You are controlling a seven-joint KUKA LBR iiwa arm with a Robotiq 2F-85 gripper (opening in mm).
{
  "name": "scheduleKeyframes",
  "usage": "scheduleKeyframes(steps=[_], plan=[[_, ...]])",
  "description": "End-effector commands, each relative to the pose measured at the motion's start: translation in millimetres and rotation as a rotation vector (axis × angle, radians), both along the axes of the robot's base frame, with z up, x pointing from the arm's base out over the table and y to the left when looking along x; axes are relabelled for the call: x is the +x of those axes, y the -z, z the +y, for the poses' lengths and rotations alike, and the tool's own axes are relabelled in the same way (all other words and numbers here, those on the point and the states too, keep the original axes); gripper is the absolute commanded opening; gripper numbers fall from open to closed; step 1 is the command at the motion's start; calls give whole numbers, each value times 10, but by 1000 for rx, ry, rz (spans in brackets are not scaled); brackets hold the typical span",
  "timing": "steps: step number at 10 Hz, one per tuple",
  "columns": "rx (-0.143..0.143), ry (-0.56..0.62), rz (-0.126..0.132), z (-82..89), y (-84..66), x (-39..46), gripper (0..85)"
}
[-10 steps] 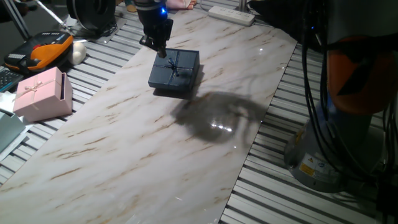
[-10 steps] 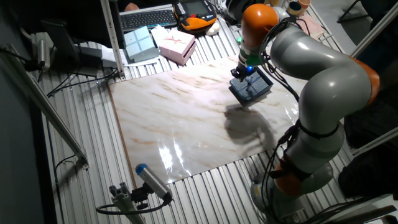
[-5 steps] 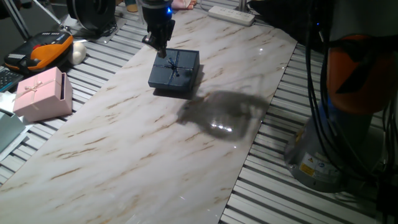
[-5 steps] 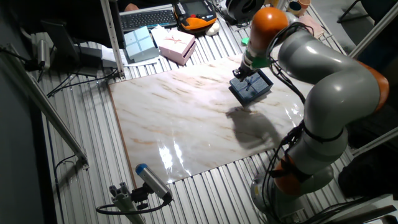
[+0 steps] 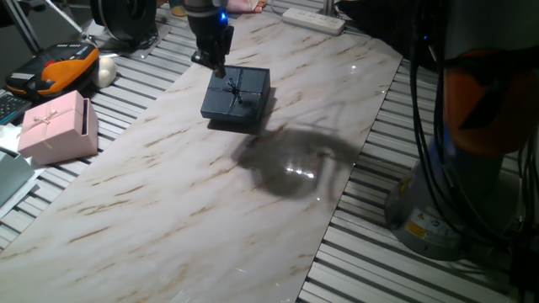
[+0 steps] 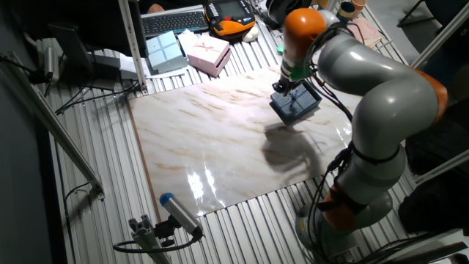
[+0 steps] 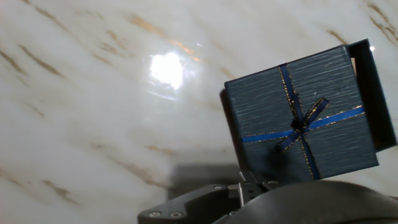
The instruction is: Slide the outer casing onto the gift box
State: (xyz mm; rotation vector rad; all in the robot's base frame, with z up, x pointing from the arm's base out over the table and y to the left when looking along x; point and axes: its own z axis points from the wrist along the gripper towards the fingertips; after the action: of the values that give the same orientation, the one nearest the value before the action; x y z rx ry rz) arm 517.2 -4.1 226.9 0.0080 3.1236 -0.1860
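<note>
Dark navy square outer casing with a thin blue-and-gold ribbon bow (image 5: 237, 93) (image 6: 296, 104) (image 7: 300, 121) sits flat on the white marble-look counter (image 5: 194, 194) (image 6: 212, 139) (image 7: 93, 93), toward the far end in one fixed view. In the hand view a plain dark navy inner gift box (image 7: 375, 93) pokes out along the casing's right edge, partly inside it; only a strip shows. The black two-finger pincer (image 5: 211, 57) (image 6: 286, 86) hangs at the casing's far left corner, tips well above the box top. The fingers are together; the hand view shows only the pincer base at the bottom edge. Pale pink bow-topped cardboard box (image 5: 56, 128) (image 6: 208, 54) stands well apart on the slatted surface beside the counter.
</note>
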Motion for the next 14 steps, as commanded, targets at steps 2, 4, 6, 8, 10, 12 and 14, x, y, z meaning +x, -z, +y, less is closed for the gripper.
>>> scheduleKeyframes(steps=[2, 4, 6, 8, 10, 12, 14], plan=[[-27, -6, -20, 12, 171, -3, 0], [-31, -13, -35, -5, 410, -41, 0], [-46, -31, -28, -43, 588, -45, 0], [-57, -31, -28, -44, 668, -20, 0], [-28, -28, 0, -53, 766, 8, 0], [-10, -16, 15, -48, 891, 29, 0], [4, -11, 27, -50, 1015, 52, 0]])
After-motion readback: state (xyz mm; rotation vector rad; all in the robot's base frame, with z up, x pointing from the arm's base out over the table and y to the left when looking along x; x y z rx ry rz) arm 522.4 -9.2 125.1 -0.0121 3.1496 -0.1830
